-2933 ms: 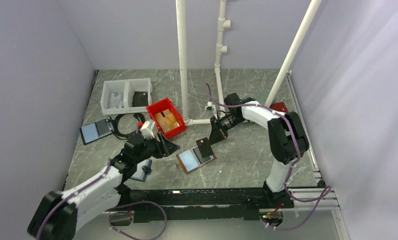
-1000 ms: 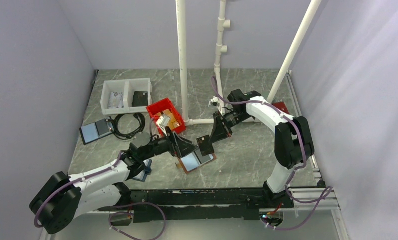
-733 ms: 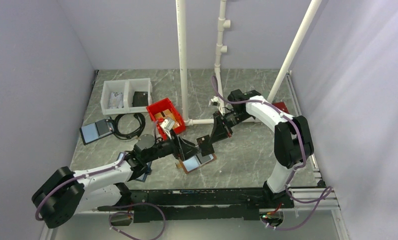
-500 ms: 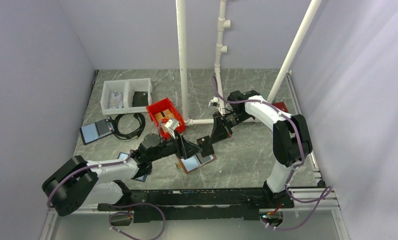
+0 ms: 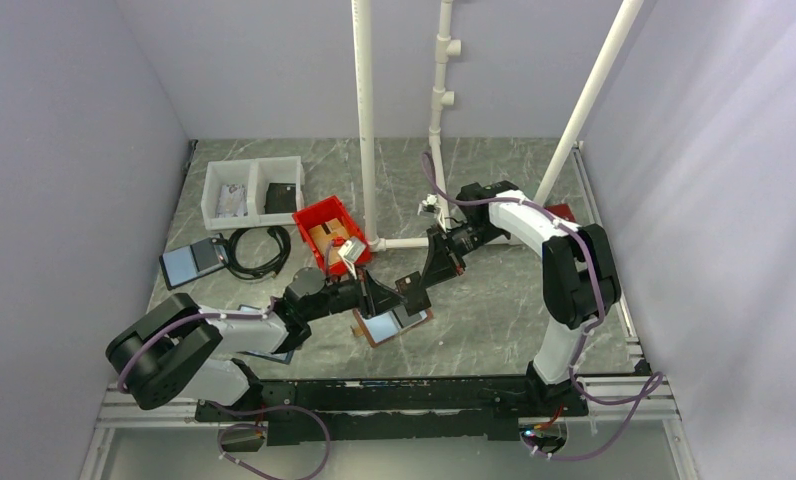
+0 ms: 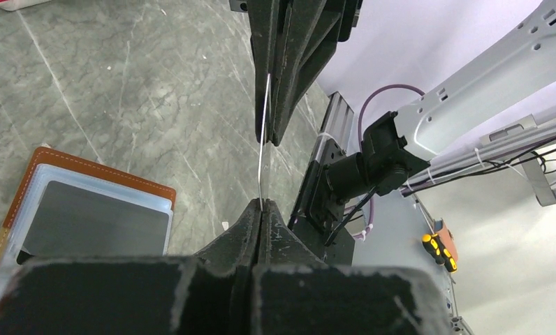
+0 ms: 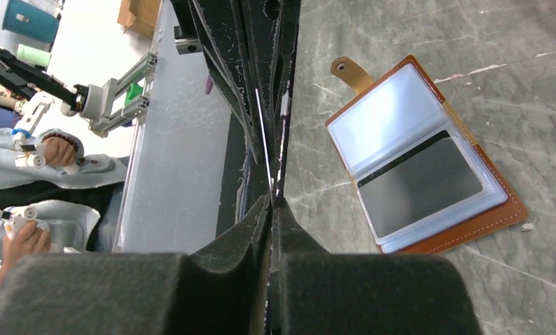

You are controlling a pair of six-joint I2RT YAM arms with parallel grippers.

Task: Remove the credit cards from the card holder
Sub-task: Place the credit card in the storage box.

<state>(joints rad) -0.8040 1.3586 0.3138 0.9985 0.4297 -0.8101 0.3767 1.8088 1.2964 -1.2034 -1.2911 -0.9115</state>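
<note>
Together L pincer [image 6: 261,207] & R pincer [image 7: 273,200] clamp card [image 5: 410,290] tip-to-tip.

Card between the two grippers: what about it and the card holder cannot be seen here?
Face of the card: edge-on in both wrist views, too small in top view.
Near part of the card holder: hidden behind the left gripper, left wrist view.
Any cards beneath the grey one in its pocket: not clear in any view.

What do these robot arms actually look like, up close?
The left arm and right arm have white shells with chunky black joints. Thin purple cables run along them. The left gripper and right gripper each end in two black, wedge-shaped, slightly scuffed fingers.
</note>
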